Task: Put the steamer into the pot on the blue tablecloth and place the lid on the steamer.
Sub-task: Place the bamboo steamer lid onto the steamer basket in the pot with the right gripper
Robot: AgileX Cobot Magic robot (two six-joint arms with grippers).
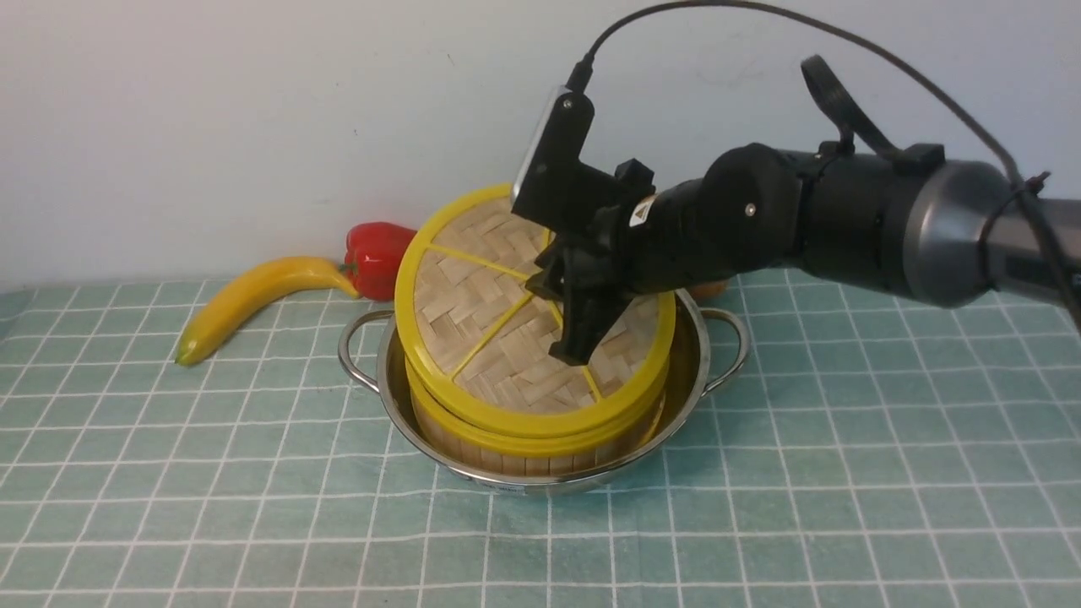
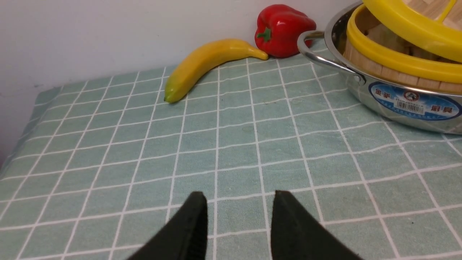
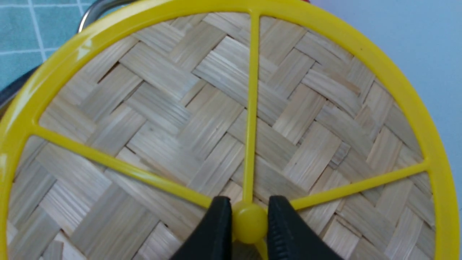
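Note:
The steamer [image 1: 524, 441] sits inside the steel pot [image 1: 390, 371] on the blue tablecloth [image 1: 760, 507]. My right gripper [image 1: 574, 353] is shut on the lid's centre knob [image 3: 249, 222] and holds the lid [image 1: 473, 304] tilted over the steamer. The lid's near edge is down at the steamer's rim and its far-left edge is raised. In the left wrist view the lid [image 2: 408, 21] stands off the steamer [image 2: 393, 63], with the steamer's bamboo inside showing in the gap. My left gripper [image 2: 239, 193] is open and empty above bare cloth left of the pot [image 2: 408, 104]. It is out of the front view.
A yellow banana [image 1: 253, 295] and a red pepper [image 1: 376, 253] lie at the back by the wall, left of the pot. Something orange [image 1: 708, 290] peeks out behind the pot, under my right arm. The cloth's left edge [image 2: 21, 144] shows in the left wrist view.

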